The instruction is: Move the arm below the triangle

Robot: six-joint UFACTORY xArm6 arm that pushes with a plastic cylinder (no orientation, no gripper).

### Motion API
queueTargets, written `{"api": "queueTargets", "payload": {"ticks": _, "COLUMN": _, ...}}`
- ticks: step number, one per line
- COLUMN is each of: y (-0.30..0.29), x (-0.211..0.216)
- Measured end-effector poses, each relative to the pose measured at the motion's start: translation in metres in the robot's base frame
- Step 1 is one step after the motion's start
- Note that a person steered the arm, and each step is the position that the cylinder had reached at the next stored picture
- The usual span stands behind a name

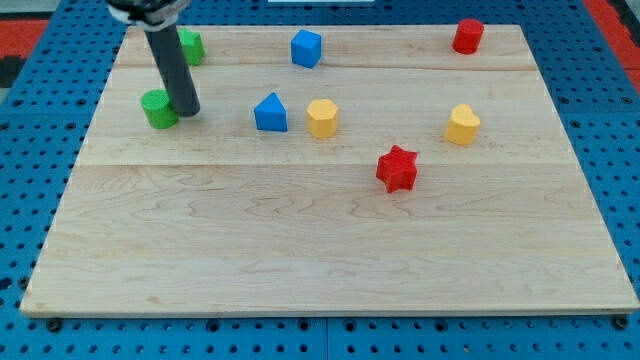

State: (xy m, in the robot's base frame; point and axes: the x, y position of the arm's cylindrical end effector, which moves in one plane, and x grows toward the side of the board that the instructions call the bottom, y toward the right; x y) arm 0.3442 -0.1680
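Note:
The blue triangle block [270, 113] sits on the wooden board [300, 240], left of centre in the upper half. My tip [188, 112] is at the end of the dark rod, at the view's left, touching or just right of a green round block [157, 108]. The tip is well to the left of the triangle, at about the same height in the view.
A second green block [191, 46] is partly hidden behind the rod at the top left. A blue cube [306, 48] is at the top, a red cylinder [467, 36] at the top right. A yellow hexagon [322, 118], a yellow heart [461, 125] and a red star [397, 168] lie right of the triangle.

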Motion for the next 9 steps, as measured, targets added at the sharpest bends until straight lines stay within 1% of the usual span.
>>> {"api": "queueTargets", "payload": {"ticks": 1, "y": -0.035, "x": -0.003}}
{"api": "queueTargets", "payload": {"ticks": 2, "y": -0.035, "x": 0.016}}
{"api": "queueTargets", "payload": {"ticks": 3, "y": -0.048, "x": 0.038}}
{"api": "queueTargets", "payload": {"ticks": 4, "y": 0.028, "x": 0.084}}
{"api": "queueTargets", "payload": {"ticks": 5, "y": 0.092, "x": 0.105}}
{"api": "queueTargets", "payload": {"ticks": 9, "y": 0.104, "x": 0.105}}
